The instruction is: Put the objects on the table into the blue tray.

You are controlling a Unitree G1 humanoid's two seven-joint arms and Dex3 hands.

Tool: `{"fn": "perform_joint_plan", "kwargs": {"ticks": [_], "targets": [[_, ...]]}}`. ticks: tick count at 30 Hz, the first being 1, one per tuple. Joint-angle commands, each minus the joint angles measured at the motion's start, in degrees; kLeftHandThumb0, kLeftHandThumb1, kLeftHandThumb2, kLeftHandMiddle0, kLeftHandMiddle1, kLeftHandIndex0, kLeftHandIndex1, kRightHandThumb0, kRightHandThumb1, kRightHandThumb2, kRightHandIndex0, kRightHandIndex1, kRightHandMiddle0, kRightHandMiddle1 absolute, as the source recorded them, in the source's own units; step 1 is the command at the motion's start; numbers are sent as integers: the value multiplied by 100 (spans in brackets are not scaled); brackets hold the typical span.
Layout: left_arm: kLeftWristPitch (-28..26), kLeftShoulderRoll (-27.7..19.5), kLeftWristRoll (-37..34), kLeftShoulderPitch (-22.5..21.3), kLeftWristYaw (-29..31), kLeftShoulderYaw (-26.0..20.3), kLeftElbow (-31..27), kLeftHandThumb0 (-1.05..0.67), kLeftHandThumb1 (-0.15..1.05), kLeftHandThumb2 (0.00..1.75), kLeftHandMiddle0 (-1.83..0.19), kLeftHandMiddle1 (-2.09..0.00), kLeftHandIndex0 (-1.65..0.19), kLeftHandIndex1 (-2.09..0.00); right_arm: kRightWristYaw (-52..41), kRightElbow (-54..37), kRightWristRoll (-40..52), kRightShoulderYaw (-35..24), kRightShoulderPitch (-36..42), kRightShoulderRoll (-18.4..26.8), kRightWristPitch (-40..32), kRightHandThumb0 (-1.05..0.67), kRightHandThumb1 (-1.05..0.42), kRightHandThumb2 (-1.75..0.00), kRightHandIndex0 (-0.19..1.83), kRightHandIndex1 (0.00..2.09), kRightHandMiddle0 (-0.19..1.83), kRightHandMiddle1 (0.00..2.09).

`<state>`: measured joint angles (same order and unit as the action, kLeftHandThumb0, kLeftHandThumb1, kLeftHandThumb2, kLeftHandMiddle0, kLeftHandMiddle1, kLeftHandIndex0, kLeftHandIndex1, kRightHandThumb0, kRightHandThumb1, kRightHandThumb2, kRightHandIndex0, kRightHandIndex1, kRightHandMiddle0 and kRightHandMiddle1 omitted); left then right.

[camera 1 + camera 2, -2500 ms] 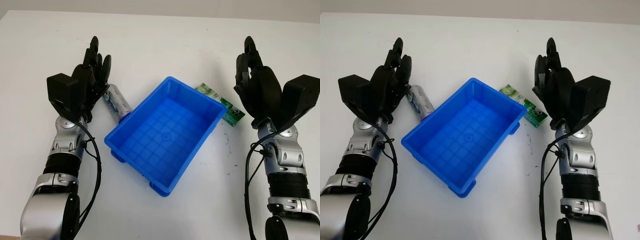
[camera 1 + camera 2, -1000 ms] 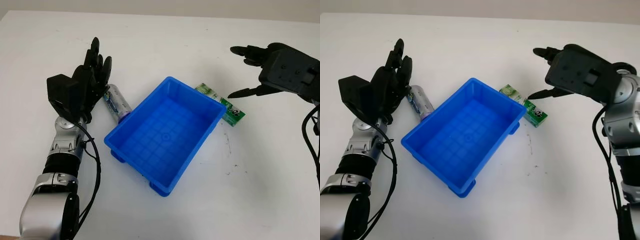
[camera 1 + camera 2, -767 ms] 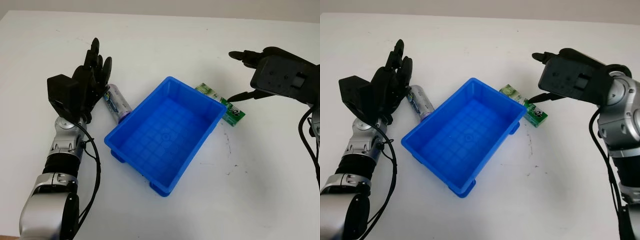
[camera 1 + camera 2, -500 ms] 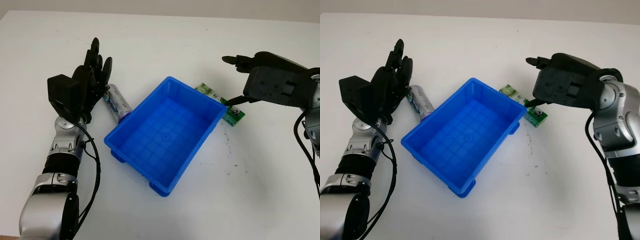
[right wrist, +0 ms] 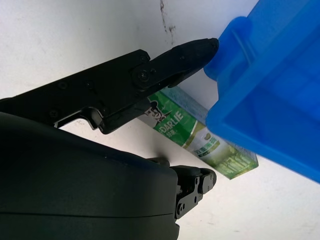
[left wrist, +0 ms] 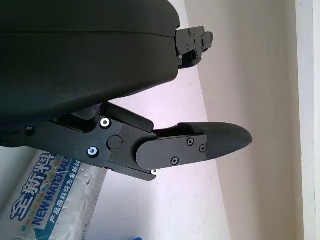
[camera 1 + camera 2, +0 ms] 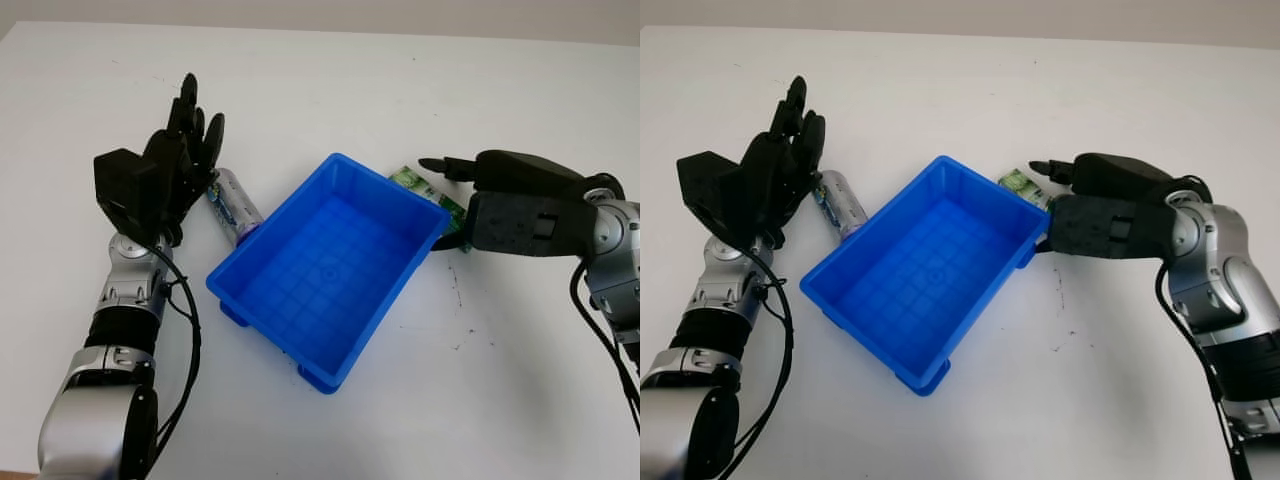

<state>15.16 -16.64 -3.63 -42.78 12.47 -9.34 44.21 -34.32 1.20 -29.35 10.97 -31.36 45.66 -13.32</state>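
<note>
Right hand: while it sits low over the table at the blue tray's right corner, the right hand (image 7: 500, 205) holds nothing and is open, its fingers on either side of the green box without closing on it.
Right fingers: 1 finger (image 5: 170, 62) reaches to the tray's outer corner; whether it touches the plastic I cannot tell. Another finger (image 7: 445, 164) points past the box's far side.
Green box: the green box (image 5: 200, 137) lies flat on the table just beside the tray's right wall, partly covered by the hand and partly tucked under the tray's rim in the right wrist view; it carries the word DARLIE.
Left hand: the left hand (image 7: 175, 170) is raised at the left of the table, open and holding nothing, palm toward the tray.
Left fingers: all fingers stand clear above the table.
Silver tube: the silver tube (image 7: 233, 204) lies on the table between the left hand and the tray, its near end touching or just beside the tray's left wall; blue print runs along it.
Blue tray: the blue tray (image 7: 270, 255) sits in the middle of the table, turned at an angle, with nothing inside.
Table: the white table (image 7: 330, 80) carries a few small dark marks right of the tray.
</note>
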Motion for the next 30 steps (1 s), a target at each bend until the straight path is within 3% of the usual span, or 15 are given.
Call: {"fn": "perform_joint_plan", "kwargs": {"ticks": [1,7,9,10,12,13,15,17,21,25,30], "targets": [[61,-109,3,-65,2,-12,30,-79,105,51,14,-6,15,-6,-100,-116,20,17,114,-32,-55,-62,-88,-5,14,7,17,4],[102,-124,-2,-89,-5,-22,65,-80,105,52,13,-6,14,-6,56,-142,-231,93,220,31,179,-61,-92,-7,14,7,18,6],[103,-126,-24,-90,12,-25,68,-79,105,52,13,-6,14,-6,636,25,-545,149,310,124,791,-59,-97,-8,35,18,36,15],[91,-127,-30,-91,10,-26,66,-79,105,51,13,-6,14,-6,971,129,-702,162,357,149,1081,-57,-98,-7,42,31,40,27],[69,-130,-37,-89,11,-24,62,-80,105,50,12,-6,13,-6,1442,320,-955,184,400,172,1480,-54,-100,-6,32,97,30,77],[63,-131,-42,-87,16,-25,60,-80,105,49,13,-5,13,-6,1596,398,-1070,199,405,181,1616,-49,-101,-6,35,142,29,114],[63,-129,-52,-83,21,-29,55,-80,105,49,13,-5,13,-6,1851,505,-1379,263,388,216,1812,-46,-102,-5,44,181,31,148],[35,-123,-73,-84,16,-41,50,-79,105,49,13,-5,13,-6,2408,710,-1705,310,377,271,2193,-46,-100,-5,58,198,39,170],[35,-123,-97,-97,10,-46,65,-80,105,47,13,-6,13,-6,3120,1006,-2132,368,314,320,2626,-49,-101,-5,88,209,47,204],[52,-135,-91,-115,22,-43,106,-81,105,46,13,-5,13,-6,3340,1115,-2376,378,257,383,2806,-50,-103,-6,106,209,68,209],[67,-119,-112,-127,22,-56,130,-80,105,46,12,-6,13,-6,3573,1288,-2470,351,187,410,2976,-51,-103,-5,110,209,80,209]]}}
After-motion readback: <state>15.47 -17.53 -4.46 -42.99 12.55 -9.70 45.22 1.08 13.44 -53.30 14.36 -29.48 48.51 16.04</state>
